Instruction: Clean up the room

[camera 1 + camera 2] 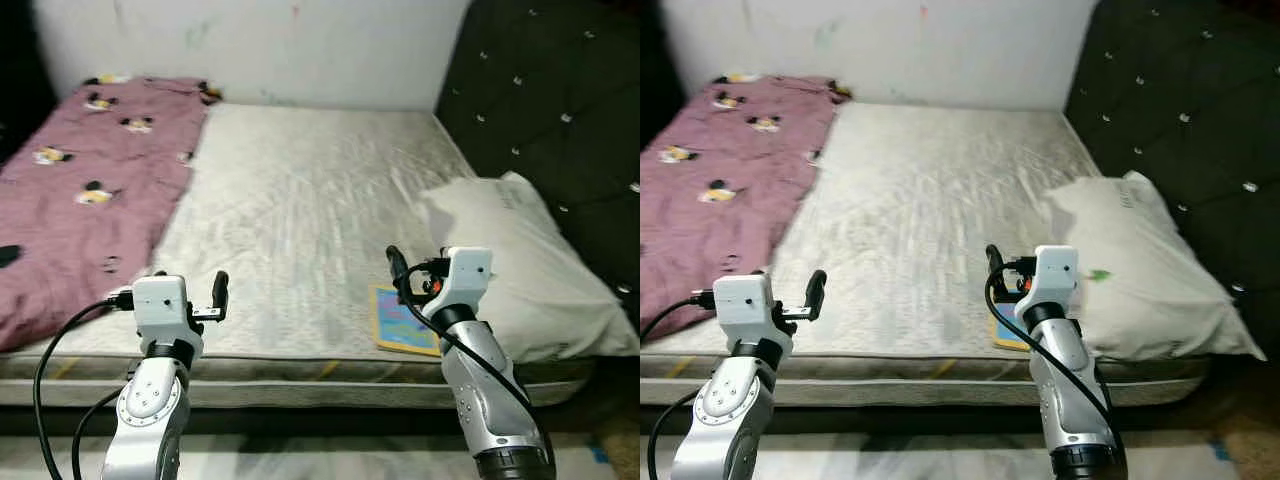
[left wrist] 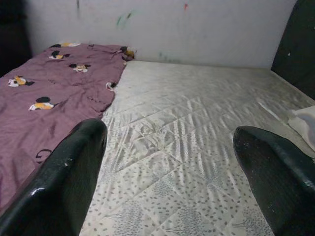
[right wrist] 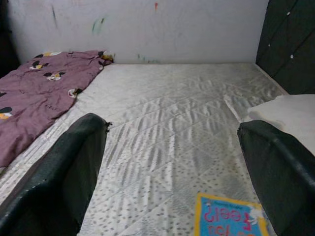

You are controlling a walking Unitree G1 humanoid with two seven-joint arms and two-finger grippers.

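Quilted pale mattress (image 1: 300, 210) spreads out bare, its stitched diamonds faintly shiny. Soft mauve blanket (image 1: 85, 190) with cartoon prints lies rumpled along its left side; a plump white pillow (image 1: 530, 270) rests against the dark tufted headboard (image 1: 560, 110). Flat, glossy book (image 3: 230, 218) sits at the near edge beside the pillow. Left gripper (image 2: 170, 167) and right gripper (image 3: 172, 172) hover, fingers spread, empty.

The scene is lit evenly from above, so the pale mattress (image 1: 300, 210) and white wall (image 1: 300, 50) read bright, while the padded headboard (image 1: 560, 120) and the far left corner are lost in darkness. A soft sheen is seen on the mattress quilting in the wrist views. There the black fingers (image 2: 64, 182) are rendered large and slightly blurred, and mild softness is noted across both eye views.
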